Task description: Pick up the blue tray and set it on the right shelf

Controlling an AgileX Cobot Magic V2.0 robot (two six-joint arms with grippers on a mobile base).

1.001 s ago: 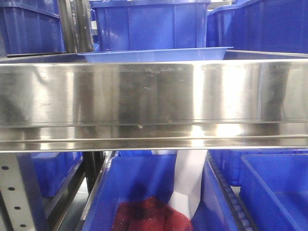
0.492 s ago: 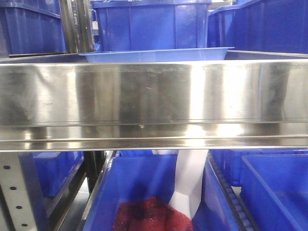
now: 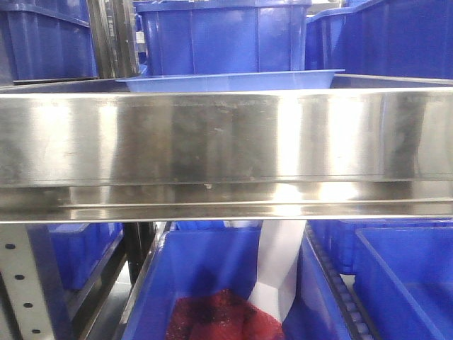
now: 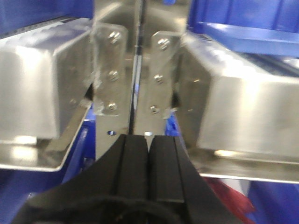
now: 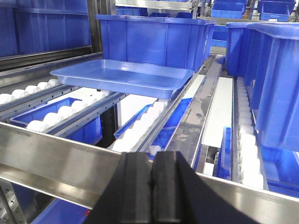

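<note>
Right gripper (image 5: 151,186) is sitting closed and empty; blue tray (image 5: 122,77) is resting ahead on right shelf (image 5: 56,154). Left gripper (image 4: 148,161) is likewise closed.

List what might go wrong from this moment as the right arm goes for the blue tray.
1. The right gripper is shut and sits behind the steel front lip; reaching straight ahead could hit it.
2. The blue tray rests on white rollers, so a nudge may push it back toward the deep blue bin.
3. Its thin flared rim offers little to grasp, so it may slip.
</note>
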